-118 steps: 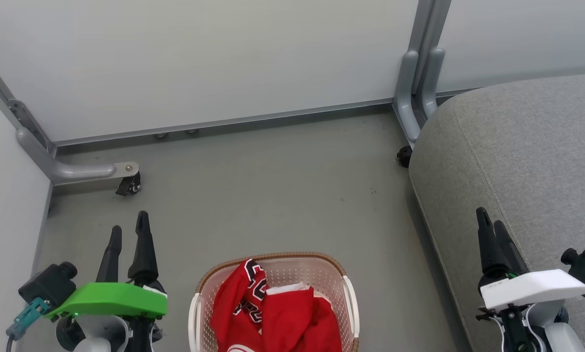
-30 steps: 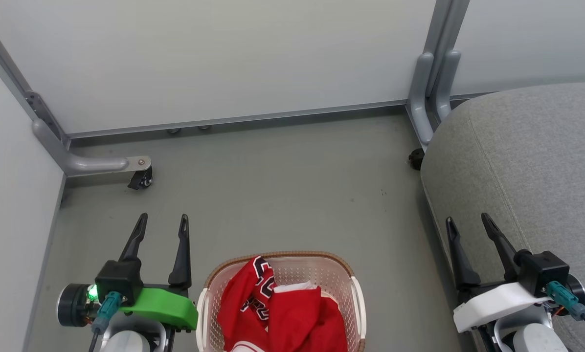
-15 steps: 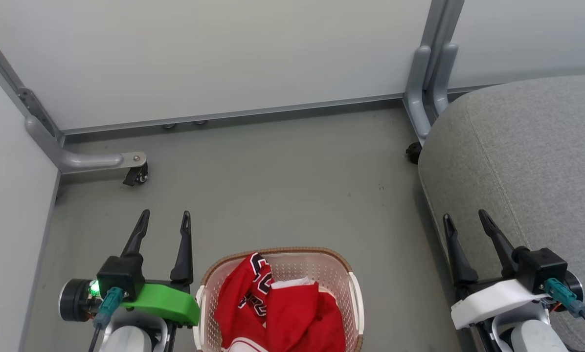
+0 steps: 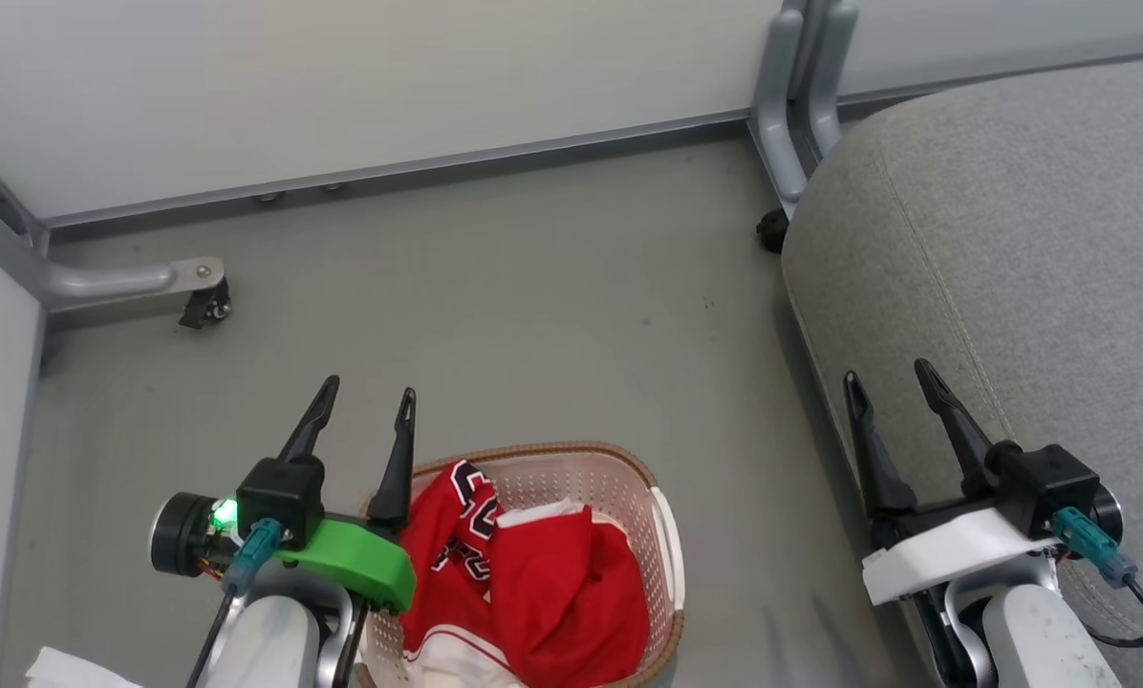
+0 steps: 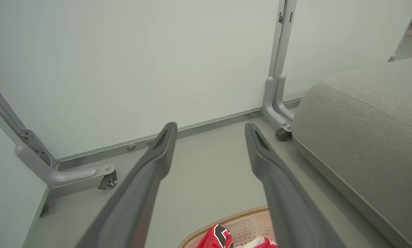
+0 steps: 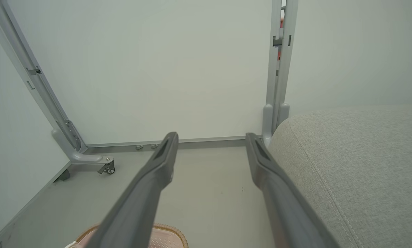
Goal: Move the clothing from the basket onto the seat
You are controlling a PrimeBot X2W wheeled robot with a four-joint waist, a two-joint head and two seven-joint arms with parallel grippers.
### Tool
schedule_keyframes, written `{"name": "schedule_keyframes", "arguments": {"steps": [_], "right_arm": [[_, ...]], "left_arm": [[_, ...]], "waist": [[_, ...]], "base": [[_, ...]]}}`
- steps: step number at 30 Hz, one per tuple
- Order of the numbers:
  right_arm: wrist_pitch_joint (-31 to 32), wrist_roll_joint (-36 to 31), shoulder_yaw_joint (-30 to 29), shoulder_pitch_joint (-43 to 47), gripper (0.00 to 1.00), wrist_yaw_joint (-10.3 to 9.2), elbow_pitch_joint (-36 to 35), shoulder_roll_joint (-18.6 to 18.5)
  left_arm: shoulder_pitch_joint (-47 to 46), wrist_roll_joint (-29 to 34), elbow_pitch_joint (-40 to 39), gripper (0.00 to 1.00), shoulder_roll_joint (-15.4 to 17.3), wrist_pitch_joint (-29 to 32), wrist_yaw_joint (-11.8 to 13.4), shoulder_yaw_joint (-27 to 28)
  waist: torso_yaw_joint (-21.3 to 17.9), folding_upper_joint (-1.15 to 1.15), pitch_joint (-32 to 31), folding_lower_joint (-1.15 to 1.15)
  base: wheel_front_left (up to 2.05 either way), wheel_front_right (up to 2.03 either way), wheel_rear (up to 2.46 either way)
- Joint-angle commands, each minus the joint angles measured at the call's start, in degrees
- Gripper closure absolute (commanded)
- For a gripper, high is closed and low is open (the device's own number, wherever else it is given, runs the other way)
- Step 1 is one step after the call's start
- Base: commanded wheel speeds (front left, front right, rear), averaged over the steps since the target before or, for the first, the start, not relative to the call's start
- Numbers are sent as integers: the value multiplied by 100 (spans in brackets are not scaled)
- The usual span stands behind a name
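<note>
- Currently, both end effectors are spread wide and nothing is held. The left end effector (image 4: 368, 388) is seen at the basket's left rim, and the right end effector (image 4: 888, 373) at the edge of the seat (image 4: 1011, 239).
- The clothing (image 4: 543, 583), a crumpled red jersey, is heaped inside the basket (image 4: 619, 483), which stands on the floor (image 4: 495, 287) to the left of the seat.
- A slip is judged likely if the left end effector is brought down on the brown rim instead of the cloth. The light basket could then be tipped or shoved.
- If only a thin fold is pinched, the jersey may be dragged half out and left trailing over the rim. The basket may also be lifted with it, should cloth snag in the perforations.
- If the garment is carried too low, its hem could be caught on the seat's rounded edge and the garment dropped to the floor.
- The floor is plain, smooth and grey-green. The seat is covered in coarse light-grey fabric with stitched seams.
- The space is closed in by pale partition panels (image 4: 342, 76) on metal frames. A castor (image 4: 206, 308) is seen at the left and a metal post (image 4: 791, 96) beside the seat.
</note>
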Motion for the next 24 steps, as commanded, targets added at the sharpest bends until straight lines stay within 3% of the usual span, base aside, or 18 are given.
{"name": "schedule_keyframes", "arguments": {"steps": [1, 24], "right_arm": [[-28, 25, 24, -116, 0, -1, -50, -28], [-28, 308, 370, -760, 0, -2, -616, -21]], "left_arm": [[-157, 23, 62, 0, 53, -6, -30, -57], [-1063, -329, 1014, 0, 828, -6, -40, -1190]], "waist": [[-279, 55, 300, 0], [-1451, 55, 1889, 0]], "base": [[0, 0, 0], [0, 0, 0]]}}
